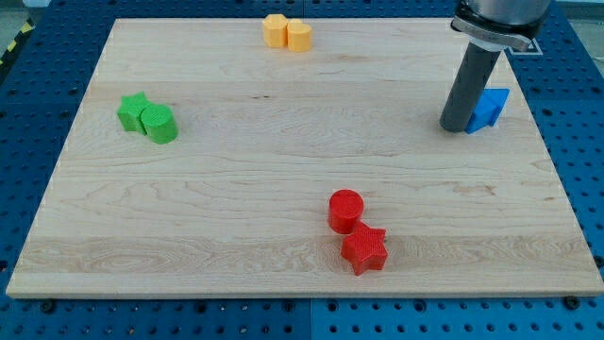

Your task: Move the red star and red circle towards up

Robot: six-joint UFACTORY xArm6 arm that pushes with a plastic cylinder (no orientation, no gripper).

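Observation:
The red circle [345, 210] sits on the wooden board in the lower middle-right. The red star [364, 249] touches it just below and to the right. My tip [454, 127] rests on the board at the view's upper right, far above and to the right of both red blocks. It stands right beside a blue block [490, 108], which it partly hides.
A green star [133, 110] and a green cylinder [159, 124] sit together at the left. Two yellow blocks [287, 33] sit side by side at the top edge. The board [236, 189] lies on a blue pegboard table.

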